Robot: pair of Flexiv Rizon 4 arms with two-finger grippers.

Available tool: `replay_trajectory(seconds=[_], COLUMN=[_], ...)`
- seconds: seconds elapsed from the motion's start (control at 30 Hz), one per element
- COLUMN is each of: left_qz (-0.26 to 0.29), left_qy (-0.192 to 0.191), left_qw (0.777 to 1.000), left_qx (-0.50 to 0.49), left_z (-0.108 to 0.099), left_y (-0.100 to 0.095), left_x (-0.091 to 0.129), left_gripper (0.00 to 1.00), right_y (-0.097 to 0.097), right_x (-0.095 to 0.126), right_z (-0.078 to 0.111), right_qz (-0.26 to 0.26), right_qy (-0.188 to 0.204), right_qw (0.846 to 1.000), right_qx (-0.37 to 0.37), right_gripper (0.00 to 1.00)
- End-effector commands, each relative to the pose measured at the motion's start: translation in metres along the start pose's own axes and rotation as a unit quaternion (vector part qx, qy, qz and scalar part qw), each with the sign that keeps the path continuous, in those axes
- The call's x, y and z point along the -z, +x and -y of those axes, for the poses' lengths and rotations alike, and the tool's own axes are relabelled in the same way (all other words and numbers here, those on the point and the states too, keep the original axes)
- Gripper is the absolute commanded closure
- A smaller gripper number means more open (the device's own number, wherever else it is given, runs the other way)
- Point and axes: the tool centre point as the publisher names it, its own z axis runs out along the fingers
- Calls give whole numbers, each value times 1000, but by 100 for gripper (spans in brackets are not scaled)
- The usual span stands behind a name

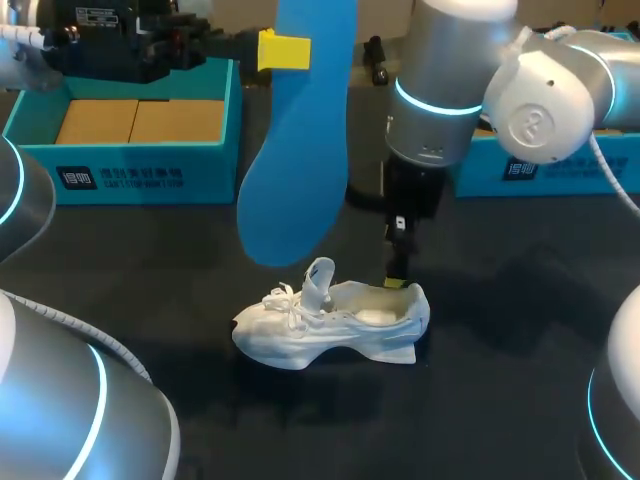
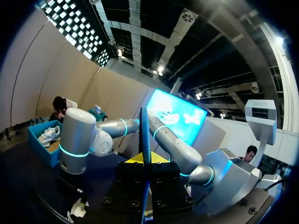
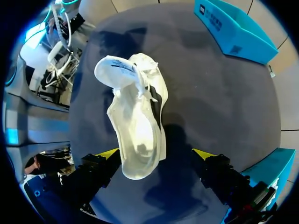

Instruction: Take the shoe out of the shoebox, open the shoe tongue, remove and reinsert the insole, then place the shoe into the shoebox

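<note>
Edge-on between its fingers, the blue insole is clamped by your left gripper, yellow tips pressed flat against both faces. From the head view, it hangs high over the counter, broad toe end down and narrow heel end up by the gripper.

Below it the white shoe stands on its sole on the counter, toe toward your left arm's side. The tongue is pulled up and the mouth is open. Your right gripper sits low at the heel, fingers spread wide to either side of it. One tip is just beside the heel wall and the other is apart from it, so it has no grip yet.

The step in hand looks like the reinsertion. Turn the insole so its length runs along the shoe, then bring the toe end down at a slant. Aim in under the raised tongue, not straight down. Feed it forward until the front seats, then lay the heel end flat.

Brace the heel with the right gripper first, I'd say, or the light shoe may skate away from the push. Watch the laces and tongue, since either could fold under the insole. Release only once it lies flat inside.

The teal shoebox waits at the far left of the counter, well apart from the shoe.
</note>
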Motion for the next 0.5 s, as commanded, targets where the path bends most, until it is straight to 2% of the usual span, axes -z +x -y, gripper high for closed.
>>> replay_trajectory(seconds=[0.03,0.27,0.5], left_qz=[-1,-1,-1], left_qy=[-1,-1,-1], left_qw=[1000,1000,1000], left_qx=[0,0,0], left_z=[0,0,0], left_y=[-2,-2,-2], left_x=[-1,-1,-1], left_gripper=[100,100,100], right_y=[-4,-19,-20], right_x=[4,11,10], right_z=[-5,-10,-13], right_qz=[3,8,9], right_qy=[15,22,20], right_qw=[1000,1000,1000], right_qx=[-2,-1,-6], right_gripper=[0,0,0])
